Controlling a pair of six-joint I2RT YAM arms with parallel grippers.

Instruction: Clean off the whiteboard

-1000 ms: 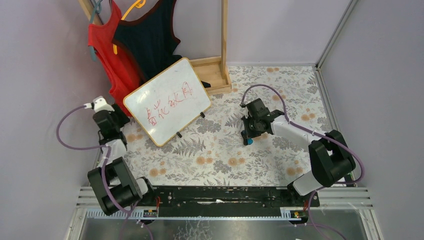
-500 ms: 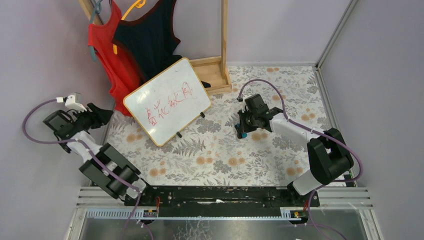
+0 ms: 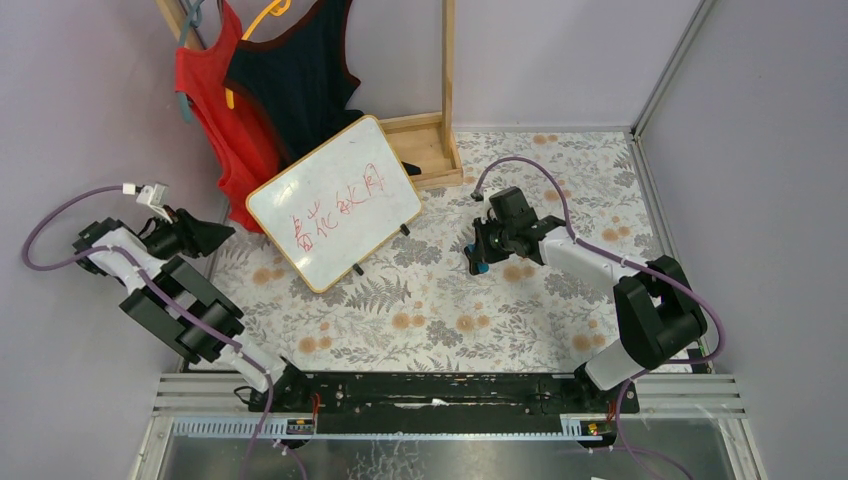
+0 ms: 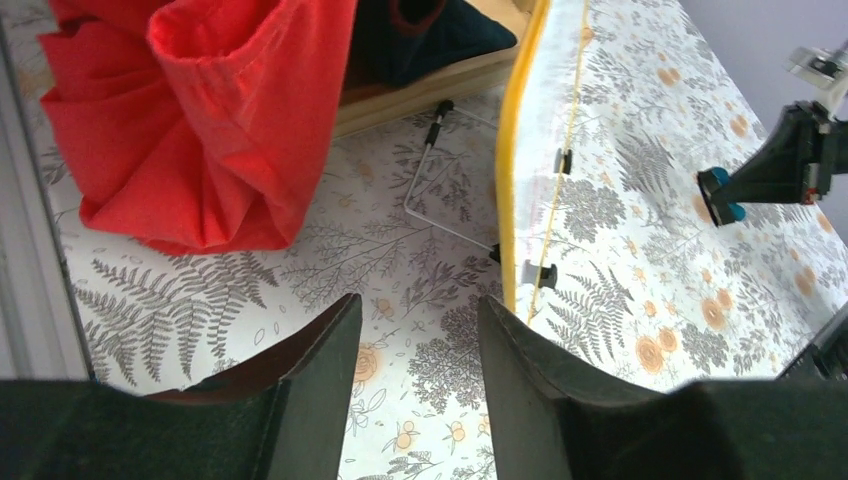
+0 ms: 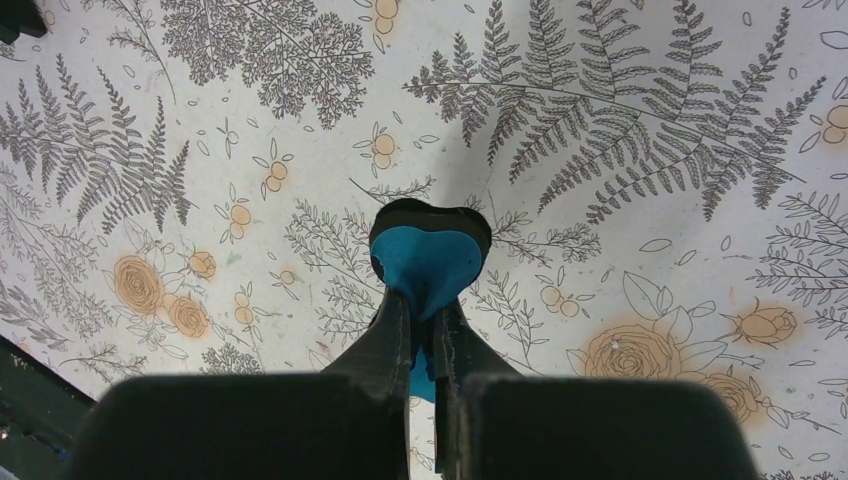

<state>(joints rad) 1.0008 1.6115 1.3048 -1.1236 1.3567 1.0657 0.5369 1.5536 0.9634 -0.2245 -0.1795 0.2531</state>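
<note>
Blue eraser (image 5: 430,255) sat clamped in right end effector (image 5: 422,305); left end effector (image 4: 415,312), part-open, empty, needed to steady the whiteboard (image 3: 335,205) first.

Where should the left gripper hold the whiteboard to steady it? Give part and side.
Grip the whiteboard by the wooden frame on its left edge, coming from the left. That rim stands edge-on to the left gripper, thin enough for its fingers, and a hold there probably leaves the red writing clear for the eraser in the right gripper.
</note>
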